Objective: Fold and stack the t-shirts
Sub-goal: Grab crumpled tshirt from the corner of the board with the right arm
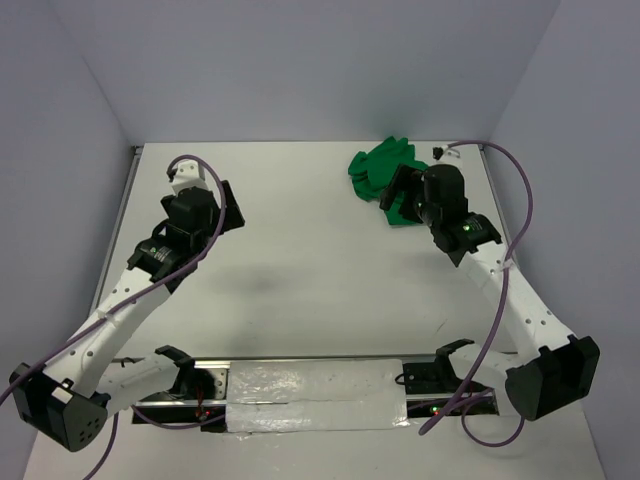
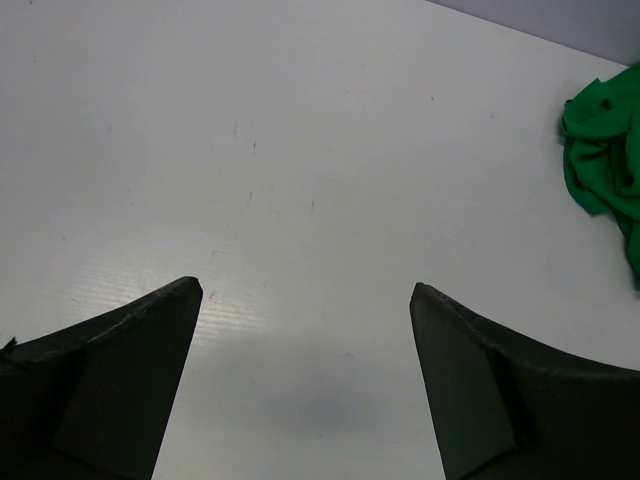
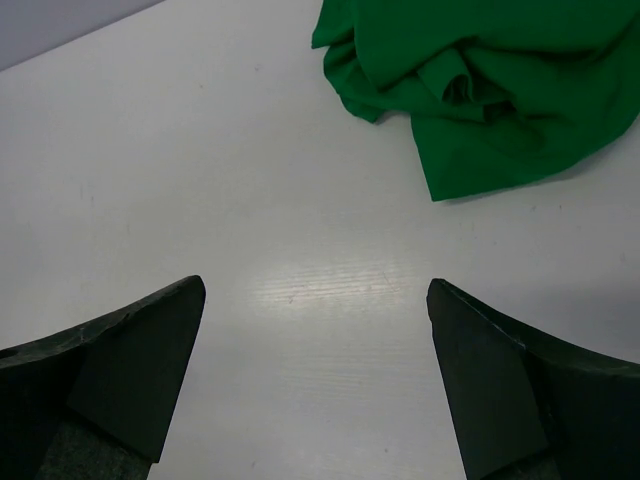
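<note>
One t-shirt in view, crumpled; nothing folded or stacked.
Top view: shirt lay bunched at the far right of the table, right arm partly covering it; jaw spacing unreadable from above. Left wrist view: left gripper spread wide, empty, shirt well off to the right. Right wrist view: right gripper likewise agape and empty, shirt just beyond its tips, untouched. Judged: all folding left.
</note>
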### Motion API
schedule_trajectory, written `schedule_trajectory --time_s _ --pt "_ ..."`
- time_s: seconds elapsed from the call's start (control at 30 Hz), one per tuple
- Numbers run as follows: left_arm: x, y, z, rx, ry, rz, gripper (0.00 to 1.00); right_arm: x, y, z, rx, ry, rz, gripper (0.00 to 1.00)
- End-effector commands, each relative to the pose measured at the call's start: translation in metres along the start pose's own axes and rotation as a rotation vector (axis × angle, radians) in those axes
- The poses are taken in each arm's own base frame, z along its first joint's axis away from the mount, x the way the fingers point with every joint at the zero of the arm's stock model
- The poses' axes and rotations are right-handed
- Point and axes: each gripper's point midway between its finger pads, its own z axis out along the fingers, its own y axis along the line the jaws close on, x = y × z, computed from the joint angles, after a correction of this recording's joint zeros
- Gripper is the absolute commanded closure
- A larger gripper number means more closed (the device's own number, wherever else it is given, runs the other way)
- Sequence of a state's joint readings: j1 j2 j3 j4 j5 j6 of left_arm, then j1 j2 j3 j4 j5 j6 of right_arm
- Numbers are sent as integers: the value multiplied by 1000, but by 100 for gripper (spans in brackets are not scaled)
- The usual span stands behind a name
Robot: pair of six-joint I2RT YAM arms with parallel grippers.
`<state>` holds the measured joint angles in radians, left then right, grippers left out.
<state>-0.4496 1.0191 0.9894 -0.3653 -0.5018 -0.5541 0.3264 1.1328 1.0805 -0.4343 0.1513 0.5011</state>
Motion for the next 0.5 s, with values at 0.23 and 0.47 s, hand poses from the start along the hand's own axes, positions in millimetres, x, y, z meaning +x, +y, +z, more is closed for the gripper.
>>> schedule_trajectory --time_s 0.23,0.47 --pt "-5 -3 7 -21 -16 -23 1 -13 -6 -20 -30 -122 -13 0" --pt "8 -3 19 -60 49 -8 1 15 -33 -3 84 -38 -2 0"
